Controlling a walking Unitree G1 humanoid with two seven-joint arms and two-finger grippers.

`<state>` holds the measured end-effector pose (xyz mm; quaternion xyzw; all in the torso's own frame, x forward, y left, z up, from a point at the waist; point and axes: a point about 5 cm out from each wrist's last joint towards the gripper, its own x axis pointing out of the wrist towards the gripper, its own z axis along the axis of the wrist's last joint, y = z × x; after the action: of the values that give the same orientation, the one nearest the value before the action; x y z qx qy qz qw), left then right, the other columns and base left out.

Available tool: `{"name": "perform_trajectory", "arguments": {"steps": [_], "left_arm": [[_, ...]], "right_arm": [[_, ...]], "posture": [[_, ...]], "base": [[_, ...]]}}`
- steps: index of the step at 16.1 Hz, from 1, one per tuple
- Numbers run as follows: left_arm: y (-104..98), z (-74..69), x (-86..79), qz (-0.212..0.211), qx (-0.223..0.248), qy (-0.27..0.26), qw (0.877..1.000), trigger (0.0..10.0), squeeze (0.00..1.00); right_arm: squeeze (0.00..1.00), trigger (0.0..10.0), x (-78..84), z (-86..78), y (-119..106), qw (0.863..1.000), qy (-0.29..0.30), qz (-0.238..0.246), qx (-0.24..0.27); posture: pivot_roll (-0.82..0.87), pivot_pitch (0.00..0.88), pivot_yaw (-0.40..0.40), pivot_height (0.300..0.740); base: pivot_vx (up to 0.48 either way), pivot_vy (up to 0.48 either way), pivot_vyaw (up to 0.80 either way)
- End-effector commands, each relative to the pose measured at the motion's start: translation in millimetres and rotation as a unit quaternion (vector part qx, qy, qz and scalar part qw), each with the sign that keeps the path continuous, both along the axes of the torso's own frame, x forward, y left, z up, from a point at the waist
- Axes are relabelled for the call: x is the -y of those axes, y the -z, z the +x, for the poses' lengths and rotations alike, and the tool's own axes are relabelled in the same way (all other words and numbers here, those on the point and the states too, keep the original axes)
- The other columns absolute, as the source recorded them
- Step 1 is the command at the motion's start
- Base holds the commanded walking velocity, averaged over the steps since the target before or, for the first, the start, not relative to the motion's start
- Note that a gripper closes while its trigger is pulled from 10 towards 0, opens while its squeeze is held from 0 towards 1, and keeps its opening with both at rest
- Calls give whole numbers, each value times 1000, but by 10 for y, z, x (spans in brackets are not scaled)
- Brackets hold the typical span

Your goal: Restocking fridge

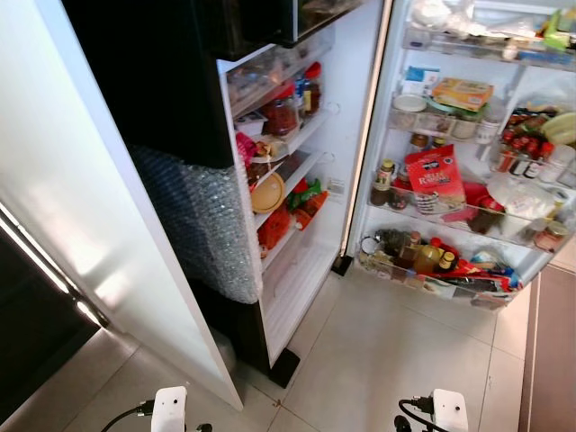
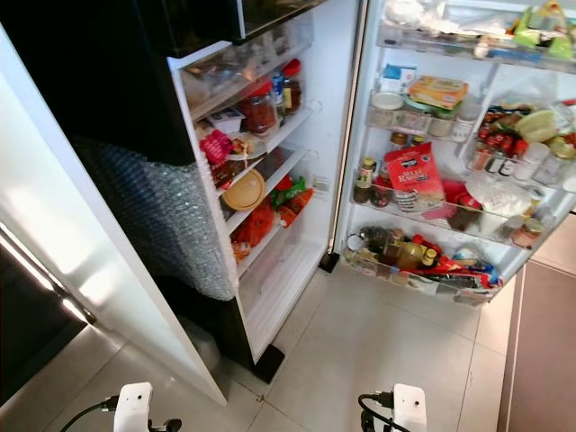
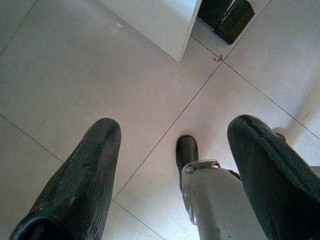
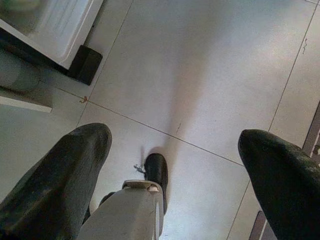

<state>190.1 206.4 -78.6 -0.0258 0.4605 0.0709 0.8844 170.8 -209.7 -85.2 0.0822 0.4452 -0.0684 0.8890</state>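
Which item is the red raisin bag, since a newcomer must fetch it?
Start at the open fridge door on the right and find its second-lowest shelf. The red bag stands upright there, right of small dark bottles, the one flat red pouch with white lettering.

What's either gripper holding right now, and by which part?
Nothing. The left gripper and right gripper both hang open over the tile floor in front of the open fridge, with only floor between the fingers.
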Motion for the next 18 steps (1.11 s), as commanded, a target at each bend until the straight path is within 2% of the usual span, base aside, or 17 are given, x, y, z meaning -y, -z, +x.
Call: {"name": "perform_trajectory", "arguments": {"steps": [1,16,18], "left_arm": [[17,-30,-4,-1,-9,0,1000,10000,0],[33,-62,-1,-2,-20,16,1000,10000,0],[32,-59,-3,0,-20,17,1000,10000,0]], "right_arm": [[0,10000,2,-31,14,1000,1,0,-6],[0,10000,6,-62,27,1000,9,-7,-8],[0,10000,51,-72,25,999,32,-41,-12]], "posture": [[-36,0,24,740],[-42,0,37,740],[-44,0,39,740]], "base": [[0,0,0],[0,0,0],[0,0,0]]}}
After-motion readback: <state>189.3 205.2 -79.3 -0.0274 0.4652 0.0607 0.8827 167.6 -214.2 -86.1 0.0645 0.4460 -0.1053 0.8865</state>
